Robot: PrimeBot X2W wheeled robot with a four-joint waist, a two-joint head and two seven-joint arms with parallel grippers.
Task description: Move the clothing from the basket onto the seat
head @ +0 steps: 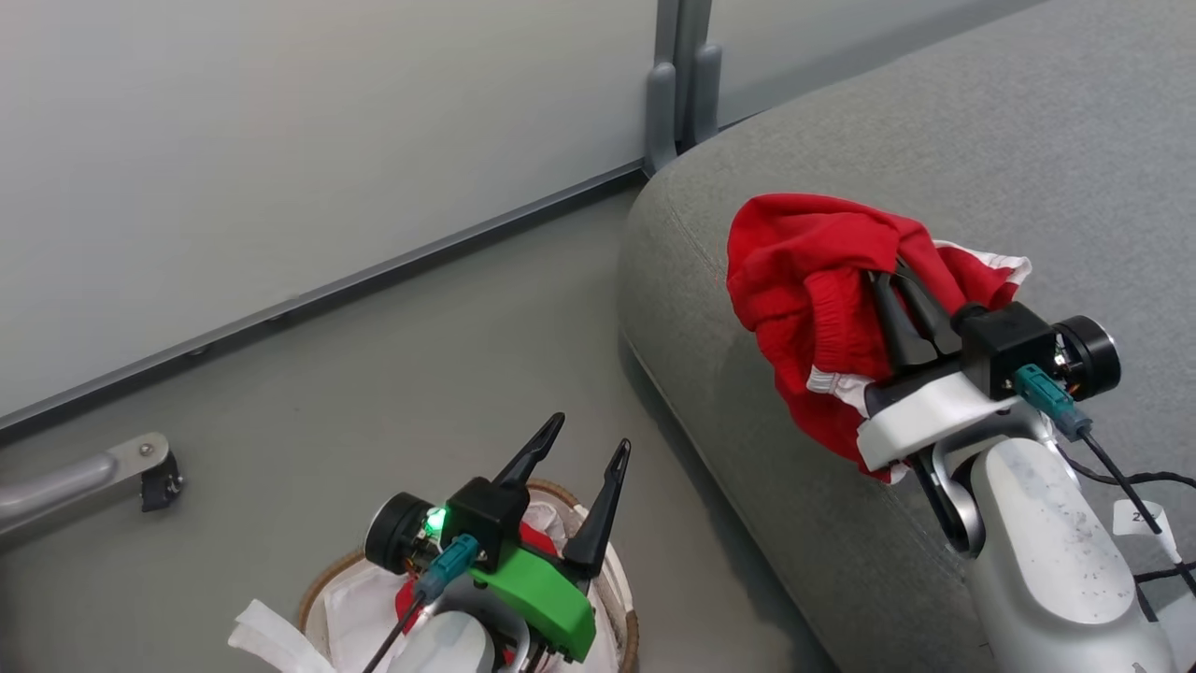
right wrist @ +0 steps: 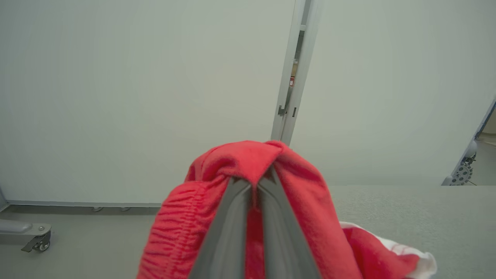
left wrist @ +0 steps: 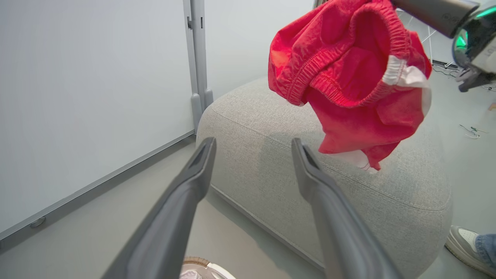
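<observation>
Head view: the right gripper (head: 892, 285) has its jaws clamped on a pair of red shorts (head: 804, 271) with white trim, fingertips buried in the fabric. The shorts are bunched over the fingers, above the grey seat (head: 934, 140) near its rounded corner. The left gripper (head: 590, 432) hangs over the basket (head: 318, 589) on the floor, jaws apart and holding nothing. More red clothing (head: 534, 539) and a white sheet (head: 271, 636) lie in the basket.

Left wrist view: the left gripper (left wrist: 252, 143) shows its jaws wide apart. The shorts (left wrist: 348, 77) hang in the air, clear of the seat (left wrist: 271, 147) below them. A sliver of the basket rim (left wrist: 195, 260) sits at the bottom edge. A person's shoe (left wrist: 463, 242) rests on the floor beside the seat.

Right wrist view: the right gripper (right wrist: 254, 182) has its jaws nearly together, pinching a fold of the shorts (right wrist: 240, 159). The seat (right wrist: 407, 205) lies beyond.
</observation>
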